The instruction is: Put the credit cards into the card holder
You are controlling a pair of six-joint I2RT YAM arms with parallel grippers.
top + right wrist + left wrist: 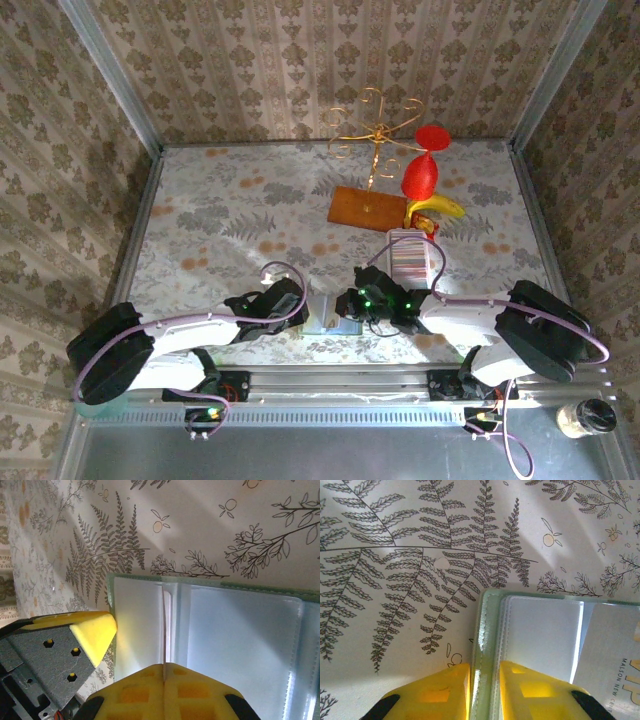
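L gripper is clamped on the holder's left edge, which sits btwn its yellow fingers. R gripper is pinched tight on a card, whose end is over the open holder. Holder lies open on the fern-print table, front centre, btwn both arms. The tray is near, behind-right.

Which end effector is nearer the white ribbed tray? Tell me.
Right. The right end effector, holding a credit card, sits just near-left of the white ribbed tray; the left end effector is farther left, gripping the card holder.
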